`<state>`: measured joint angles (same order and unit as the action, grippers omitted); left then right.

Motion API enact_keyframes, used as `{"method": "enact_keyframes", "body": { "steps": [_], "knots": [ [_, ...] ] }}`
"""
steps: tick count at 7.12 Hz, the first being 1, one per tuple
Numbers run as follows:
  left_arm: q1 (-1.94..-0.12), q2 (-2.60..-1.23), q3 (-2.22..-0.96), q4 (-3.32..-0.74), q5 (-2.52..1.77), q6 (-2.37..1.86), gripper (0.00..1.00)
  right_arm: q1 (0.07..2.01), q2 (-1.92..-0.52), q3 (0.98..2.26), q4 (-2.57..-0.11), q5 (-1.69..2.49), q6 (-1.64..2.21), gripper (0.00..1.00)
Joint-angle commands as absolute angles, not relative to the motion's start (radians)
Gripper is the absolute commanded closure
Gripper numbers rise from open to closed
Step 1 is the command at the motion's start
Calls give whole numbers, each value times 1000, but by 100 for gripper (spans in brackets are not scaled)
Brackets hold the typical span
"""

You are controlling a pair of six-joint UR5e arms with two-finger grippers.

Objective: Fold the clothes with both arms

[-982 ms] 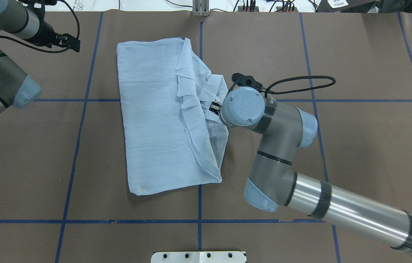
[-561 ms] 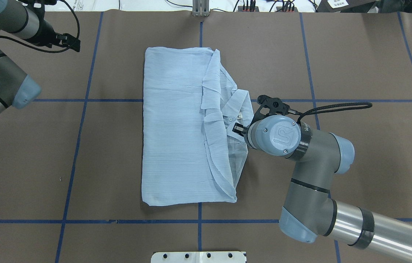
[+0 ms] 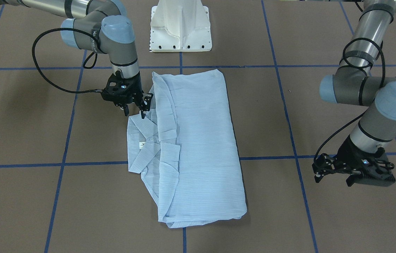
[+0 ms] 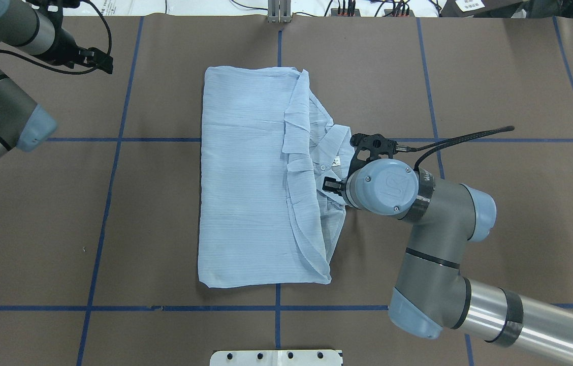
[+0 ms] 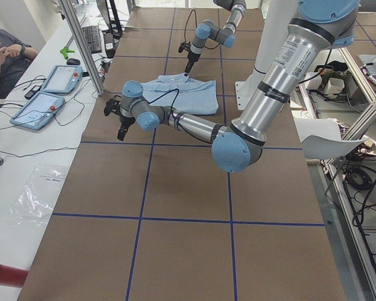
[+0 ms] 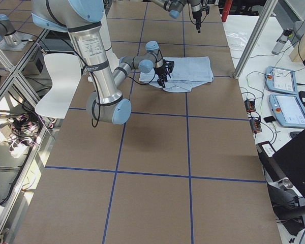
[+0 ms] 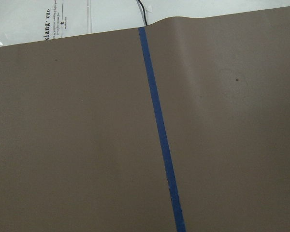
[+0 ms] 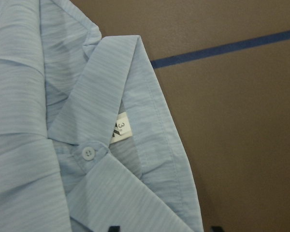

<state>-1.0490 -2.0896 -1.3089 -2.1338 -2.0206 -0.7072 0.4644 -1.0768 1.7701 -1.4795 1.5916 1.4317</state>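
The light blue striped shirt (image 4: pixel 246 178) lies folded into a long rectangle in the middle of the table, collar side toward my right arm (image 4: pixel 434 223). It also shows in the front view (image 3: pixel 198 140). My right gripper (image 3: pixel 134 112) hangs open over the collar edge. In the right wrist view, its fingertips (image 8: pixel 113 228) stand wide apart over the collar (image 8: pixel 101 87), the white neck tag (image 8: pixel 121 128) and a button (image 8: pixel 88 152). My left gripper (image 3: pixel 317 172) is far from the shirt, over bare table, and looks open and empty. It shows at the overhead view's far left (image 4: pixel 103 61).
The white pedestal base (image 3: pixel 180 28) stands at the robot's side of the table. Blue tape lines (image 7: pixel 159 135) grid the brown table cover. In the left side view an operator (image 5: pixel 6 56) sits by a side table with tablets (image 5: pixel 47 94).
The right gripper dragged the shirt to the right and toward the robot. The shirt now lies still and the gripper has shifted slightly. The left arm has not moved.
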Motion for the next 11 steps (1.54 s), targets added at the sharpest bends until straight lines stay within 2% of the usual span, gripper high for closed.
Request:
{"method": "enact_keyframes", "body": {
  "steps": [1,2,3,5,11],
  "knots": [
    [-1048,-2085,-1308,-2135,-2023,-707,0,489,-915,1716,-1648,1641,1309,0],
    [-1048,-2085,-1308,-2135,-2023,-707,0,485,-808,1600,-1678,1643,1298,0],
    [-1046,-2083,-1307,-2135,-2025,-707,0,471,-758,1522,-1686,1644,1232,0],
    [-1046,-2075,-1310,-2135,-2031,-707,0,439,-724,1525,-1794,1644,1113,0],
    [-1046,-2048,-1344,-2134,-2037,-707,0,351,-707,1513,-1896,1591,951,0]
  ]
}}
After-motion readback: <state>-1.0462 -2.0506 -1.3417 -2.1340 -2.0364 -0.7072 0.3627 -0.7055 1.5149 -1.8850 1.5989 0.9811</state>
